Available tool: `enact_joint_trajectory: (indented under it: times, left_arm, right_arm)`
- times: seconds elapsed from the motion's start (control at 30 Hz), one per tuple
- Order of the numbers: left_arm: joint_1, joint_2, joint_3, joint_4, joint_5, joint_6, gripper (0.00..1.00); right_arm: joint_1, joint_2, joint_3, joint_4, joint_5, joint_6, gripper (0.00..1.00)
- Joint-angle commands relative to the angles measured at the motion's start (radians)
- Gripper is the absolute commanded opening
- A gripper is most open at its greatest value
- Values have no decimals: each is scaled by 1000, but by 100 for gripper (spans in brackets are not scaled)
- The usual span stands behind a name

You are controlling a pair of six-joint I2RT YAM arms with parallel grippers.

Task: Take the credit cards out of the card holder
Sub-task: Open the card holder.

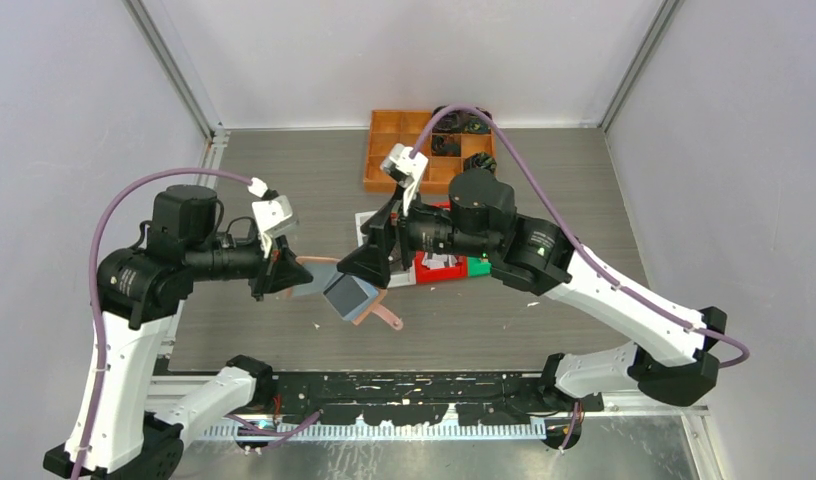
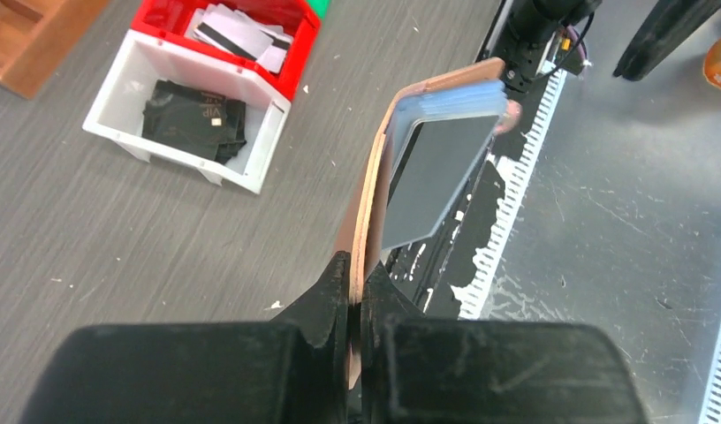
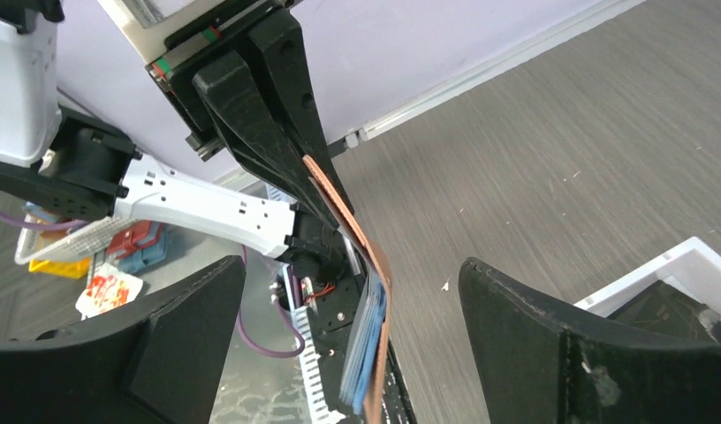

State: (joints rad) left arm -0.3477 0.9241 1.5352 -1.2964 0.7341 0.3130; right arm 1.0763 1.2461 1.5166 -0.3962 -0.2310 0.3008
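Observation:
My left gripper (image 1: 284, 272) is shut on one edge of the salmon-pink card holder (image 1: 319, 275) and holds it above the table; the wrist view shows the jaws (image 2: 357, 269) pinching its leather flap (image 2: 375, 190). A grey card (image 2: 436, 172) sits in the pale blue pockets (image 2: 454, 102), facing away from the flap. The strap tab (image 1: 389, 318) hangs low. My right gripper (image 1: 369, 265) is open, and in its wrist view its fingers (image 3: 189, 344) stand wide on both sides of the holder (image 3: 352, 221) and its blue pockets (image 3: 368, 349), touching neither.
A white bin (image 2: 118, 97) with dark cards and a red bin (image 2: 295, 66) with white cards stand on the table, under the right arm in the top view (image 1: 439, 268). An orange compartment tray (image 1: 384, 150) is at the back. The arm base rail (image 1: 404, 385) runs below the holder.

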Motion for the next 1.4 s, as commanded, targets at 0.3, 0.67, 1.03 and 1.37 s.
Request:
enact_joint_trajectory:
  times: [0.3,0.67,1.03,1.37]
  left_arm:
    - [-2,35,114,-173,144,113,0]
    - [-2,34,128,-83,180,-43,31]
    - [-3,-116,-58,238,182,-451,68]
    - [-3,-224,-138,502,-14,-696,18]
  right_arm:
    - [-9,139,34,60,-296,24,75]
    - [-66,105,-170,490,-449,298,1]
    - [-128,-43,-517,1242,-369,644,1]
    - [-128,-51,-572,1284,-337,661,1]
